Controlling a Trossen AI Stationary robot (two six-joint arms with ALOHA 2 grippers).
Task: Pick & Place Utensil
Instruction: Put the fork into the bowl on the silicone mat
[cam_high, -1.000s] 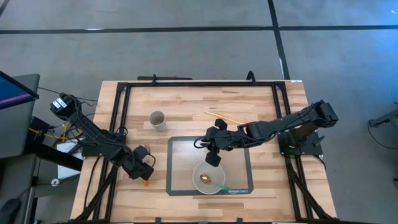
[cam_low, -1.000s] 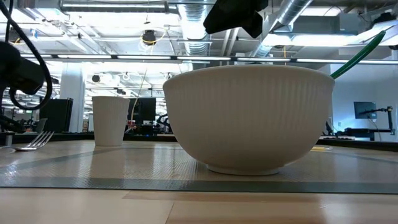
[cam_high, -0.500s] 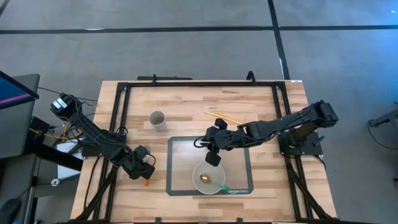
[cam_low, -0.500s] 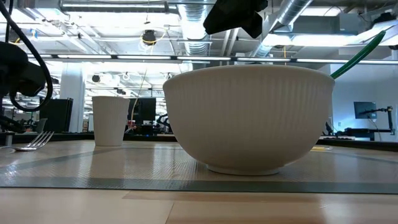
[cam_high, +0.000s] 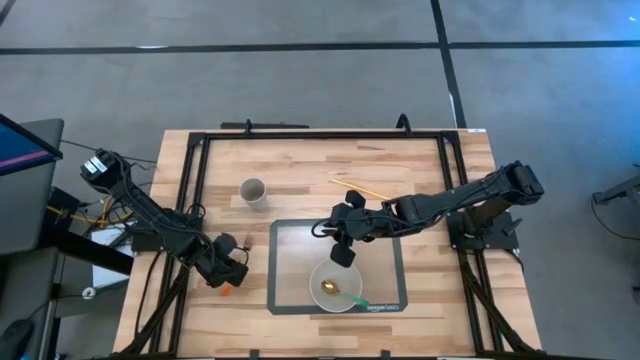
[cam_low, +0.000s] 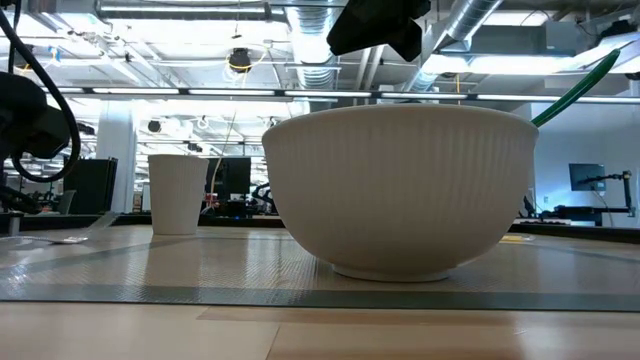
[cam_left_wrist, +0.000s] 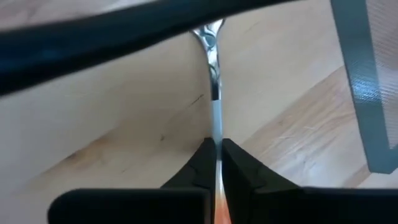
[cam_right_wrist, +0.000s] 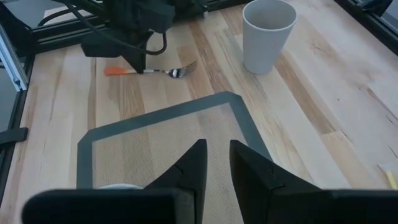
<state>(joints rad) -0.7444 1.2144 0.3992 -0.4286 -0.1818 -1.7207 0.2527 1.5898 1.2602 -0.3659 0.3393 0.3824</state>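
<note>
Our left gripper (cam_left_wrist: 217, 163) pinches the fork (cam_left_wrist: 214, 93) by its thin neck on the wood beside the mat (cam_high: 280, 232), low so we can lift it; our right gripper (cam_right_wrist: 214, 163) waits open over the bowl (cam_high: 336, 285).

High view looks straight down on the worktop (cam_high: 300, 165); low view sits close in front of the bowl (cam_low: 400, 190), which both show.
</note>
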